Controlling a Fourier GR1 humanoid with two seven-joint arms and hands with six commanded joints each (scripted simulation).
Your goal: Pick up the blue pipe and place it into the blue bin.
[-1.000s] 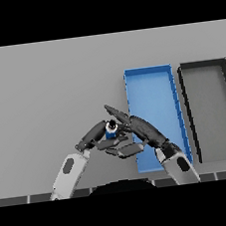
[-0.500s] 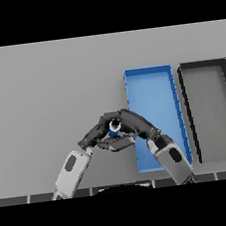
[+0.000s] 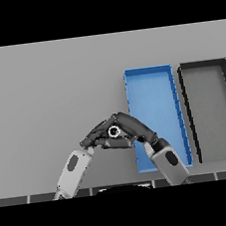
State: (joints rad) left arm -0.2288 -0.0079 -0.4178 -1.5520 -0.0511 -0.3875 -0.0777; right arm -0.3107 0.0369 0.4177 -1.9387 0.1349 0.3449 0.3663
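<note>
The blue pipe shows only as a small pale ring end with a dark hole, low in the head view just left of the blue bin. My right hand reaches in from the lower right, and its fingers are curled over and round the pipe. From the lower left, my left hand comes up against the pipe's other side with relaxed fingers. The two hands meet in a peak over the pipe and hide most of its body. The blue bin is a long, shallow tray; my right wrist overlaps its lower left corner.
A dark grey bin of about the same size stands right of the blue bin. Grey table stretches to the left and to the far side of the hands.
My right hand's fingers, spread with the thumb up a second ago, have closed down over the pipe. The pipe's blue body is now covered. The left hand has barely moved.
</note>
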